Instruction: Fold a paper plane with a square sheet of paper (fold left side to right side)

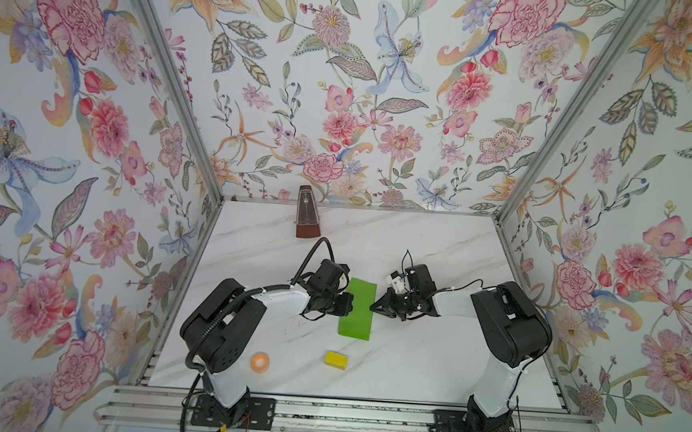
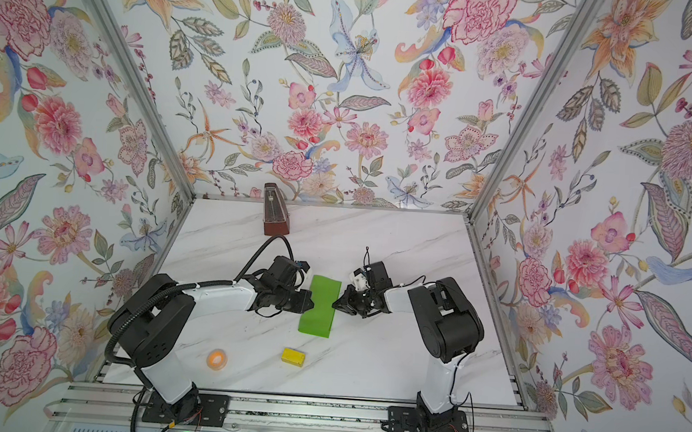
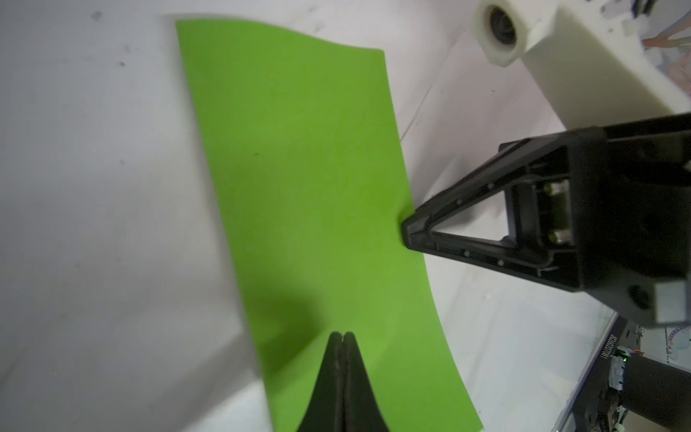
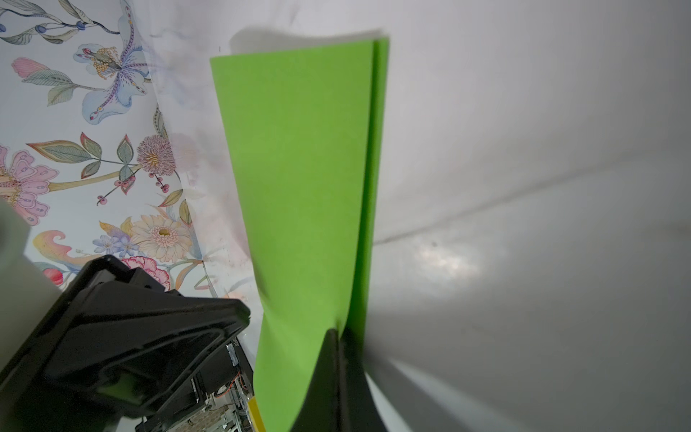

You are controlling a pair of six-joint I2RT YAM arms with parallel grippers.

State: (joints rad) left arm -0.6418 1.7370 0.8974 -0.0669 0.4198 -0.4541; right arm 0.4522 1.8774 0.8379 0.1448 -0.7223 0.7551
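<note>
Left end effector (image 3: 342,334), tips pressed together, sits over the folded paper's (image 1: 358,307) left side. Right end effector (image 3: 407,228), likewise closed, touches its right edge. Paper lies mid-tabletop (image 1: 430,356), between them.

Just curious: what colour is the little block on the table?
Yellow; the block shows best in a top view.

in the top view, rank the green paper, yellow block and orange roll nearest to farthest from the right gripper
From the right gripper:
1. green paper, right at the gripper's tip, mid-table.
2. yellow block, nearer the front edge, slightly left.
3. orange roll, also near the front, much farther left.
</note>
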